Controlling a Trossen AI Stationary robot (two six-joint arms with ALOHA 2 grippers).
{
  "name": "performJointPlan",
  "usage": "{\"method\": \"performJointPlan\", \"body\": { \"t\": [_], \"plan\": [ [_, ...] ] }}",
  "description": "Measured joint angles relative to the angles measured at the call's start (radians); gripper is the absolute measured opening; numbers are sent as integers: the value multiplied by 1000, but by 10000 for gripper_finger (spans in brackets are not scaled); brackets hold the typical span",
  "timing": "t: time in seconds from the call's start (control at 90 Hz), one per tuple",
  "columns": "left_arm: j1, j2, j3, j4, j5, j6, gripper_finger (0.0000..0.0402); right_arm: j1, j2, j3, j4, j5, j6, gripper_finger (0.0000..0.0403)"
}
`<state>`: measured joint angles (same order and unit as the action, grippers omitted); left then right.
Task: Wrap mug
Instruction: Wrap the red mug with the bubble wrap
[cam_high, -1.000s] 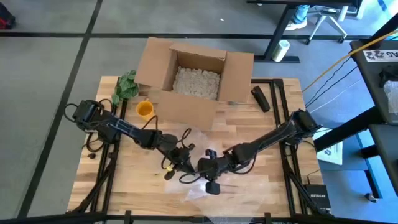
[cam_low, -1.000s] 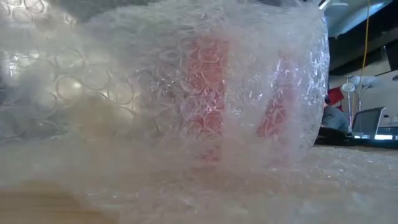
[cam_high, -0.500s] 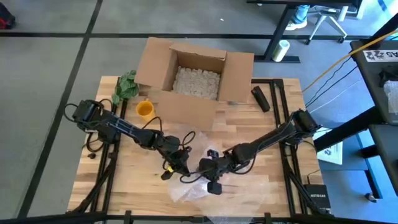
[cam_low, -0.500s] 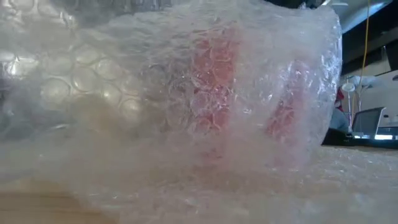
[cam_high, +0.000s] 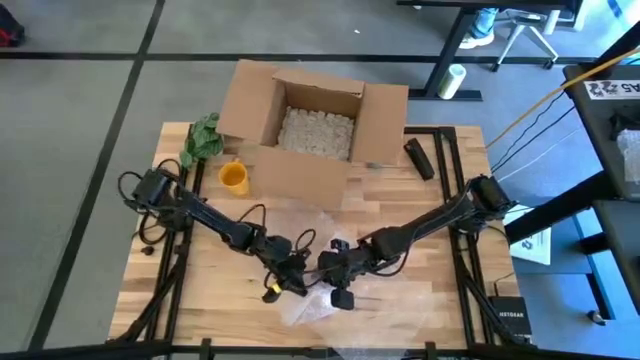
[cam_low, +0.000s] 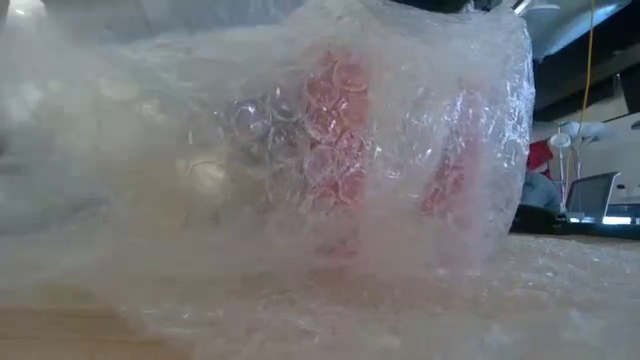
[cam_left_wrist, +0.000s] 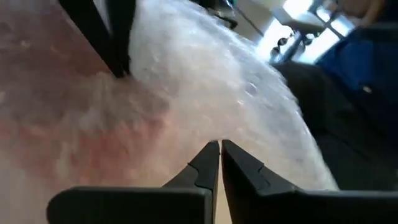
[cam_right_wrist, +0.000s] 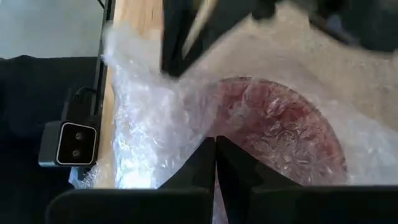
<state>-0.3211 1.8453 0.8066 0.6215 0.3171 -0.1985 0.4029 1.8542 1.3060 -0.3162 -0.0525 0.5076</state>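
Note:
A red mug (cam_low: 340, 150) stands near the table's front middle under a sheet of clear bubble wrap (cam_low: 250, 230). It shows red through the wrap (cam_right_wrist: 280, 130) in the right wrist view. In the high view the wrap (cam_high: 318, 302) lies crumpled below both grippers. My left gripper (cam_high: 292, 282) is at the bundle's left and shut (cam_left_wrist: 220, 152). My right gripper (cam_high: 326, 272) is at its right and shut (cam_right_wrist: 215, 152). The mug's handle and rim are hidden by the wrap. My left gripper is shut with its fingertips (cam_left_wrist: 211, 155) against the bubble wrap (cam_left_wrist: 249, 93) that covers the mug, coming in low from the table's left. The place of contact is hidden behind the tips, so layer and edge cannot be told. My right gripper is shut with its tips (cam_right_wrist: 205, 155) in the wrap (cam_right_wrist: 155, 124) beside the mug, coming from the table's right. The wrap rises over the mug and its lower part lies on the table.
An open cardboard box (cam_high: 310, 125) with filler stands at the far middle. A yellow cup (cam_high: 233, 176) and a green plant (cam_high: 203, 138) are at the far left, a black object (cam_high: 418, 158) at the far right. Bare wood lies at the near left and near right.
My left gripper has moved toward the table's near edge and a little right, closer to the right gripper. The wrap's left part has sunk and drawn in against the mug. The right gripper has kept its place.

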Motion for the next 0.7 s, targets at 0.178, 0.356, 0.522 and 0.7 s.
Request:
{"method": "performJointPlan", "body": {
  "t": [0.178, 0.356, 0.522, 0.7],
  "plan": [
    [47, 64, 0, 162, -31, 67, 0, -6, 0, 0, -32, -26, 6, 1],
    [93, 63, 21, 164, -30, 130, 0, -7, -2, 1, -123, -37, 21, 1],
    [119, 61, 22, 162, -107, 147, 0, -20, -3, 1, -166, -52, 24, 1],
    [122, 58, 24, 130, -65, 121, 0, -32, 14, 4, -183, -80, 31, 1]
  ]
}}
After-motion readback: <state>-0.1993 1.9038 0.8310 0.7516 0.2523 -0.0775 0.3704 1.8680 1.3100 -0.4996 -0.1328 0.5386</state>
